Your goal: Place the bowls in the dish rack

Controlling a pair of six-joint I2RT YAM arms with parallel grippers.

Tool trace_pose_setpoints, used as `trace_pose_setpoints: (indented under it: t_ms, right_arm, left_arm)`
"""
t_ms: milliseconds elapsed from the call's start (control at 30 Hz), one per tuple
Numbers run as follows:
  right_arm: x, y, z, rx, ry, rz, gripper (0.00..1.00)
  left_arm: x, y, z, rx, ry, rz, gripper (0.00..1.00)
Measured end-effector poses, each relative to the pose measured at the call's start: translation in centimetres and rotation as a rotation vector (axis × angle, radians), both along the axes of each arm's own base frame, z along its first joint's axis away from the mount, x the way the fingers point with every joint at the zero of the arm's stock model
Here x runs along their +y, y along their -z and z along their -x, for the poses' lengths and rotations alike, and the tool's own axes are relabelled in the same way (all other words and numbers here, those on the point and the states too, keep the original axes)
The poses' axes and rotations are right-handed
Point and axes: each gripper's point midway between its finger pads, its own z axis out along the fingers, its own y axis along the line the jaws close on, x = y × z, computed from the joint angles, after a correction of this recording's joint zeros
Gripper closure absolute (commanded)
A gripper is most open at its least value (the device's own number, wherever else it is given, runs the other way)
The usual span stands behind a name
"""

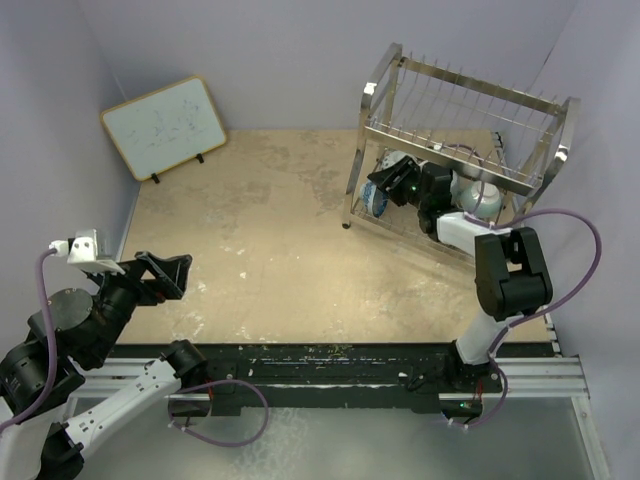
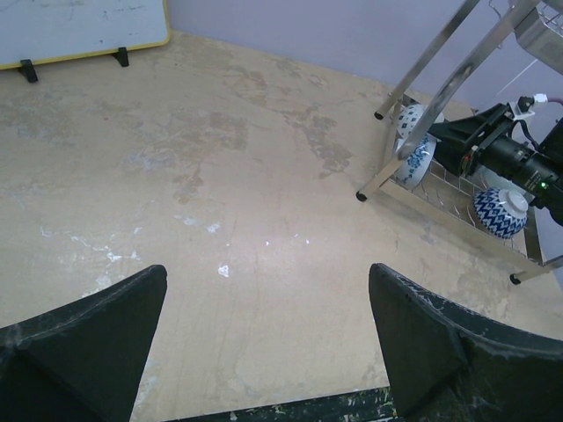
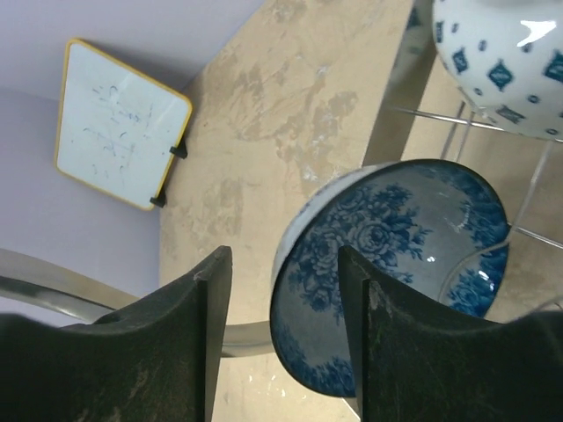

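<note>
The dish rack (image 1: 460,110) stands at the far right of the table. My right gripper (image 1: 386,184) reaches into its lower tier. In the right wrist view the gripper (image 3: 283,264) is open, its jaws straddling the rim of a blue floral bowl (image 3: 413,237) that stands on edge; the left finger (image 3: 198,316) is clear of the rim. A blue-and-white diamond-patterned bowl (image 3: 506,53) sits beyond it. Both blue bowls show in the left wrist view (image 2: 412,145) (image 2: 500,211). A pale bowl (image 1: 481,197) lies further right in the rack. My left gripper (image 1: 170,272) (image 2: 268,281) is open and empty, high at the near left.
A framed whiteboard (image 1: 163,127) leans against the back-left wall; it also shows in the left wrist view (image 2: 79,22) and the right wrist view (image 3: 119,123). The rack's tubular leg (image 2: 422,114) and wires (image 3: 493,127) hem in my right gripper.
</note>
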Motion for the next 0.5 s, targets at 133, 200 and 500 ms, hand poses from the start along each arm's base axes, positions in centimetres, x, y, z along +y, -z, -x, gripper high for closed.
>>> trace_pose_setpoints:
  t_ms: [133,200,500]
  right_arm:
    - [0.9,0.0,-0.4,-0.003,-0.025,-0.005,0.56]
    - [1.1,0.3,-0.3,0.006,-0.034,-0.006,0.63]
    - [1.8,0.4,-0.2,-0.002,-0.065,-0.027,1.0]
  left_arm:
    - [0.1,0.1,0.1,0.0,0.0,0.0,0.01]
    - [0.2,0.0,0.2,-0.003,-0.002,0.003,0.01]
    - [0.5,0.2,0.4,-0.003,-0.008,0.002,0.01]
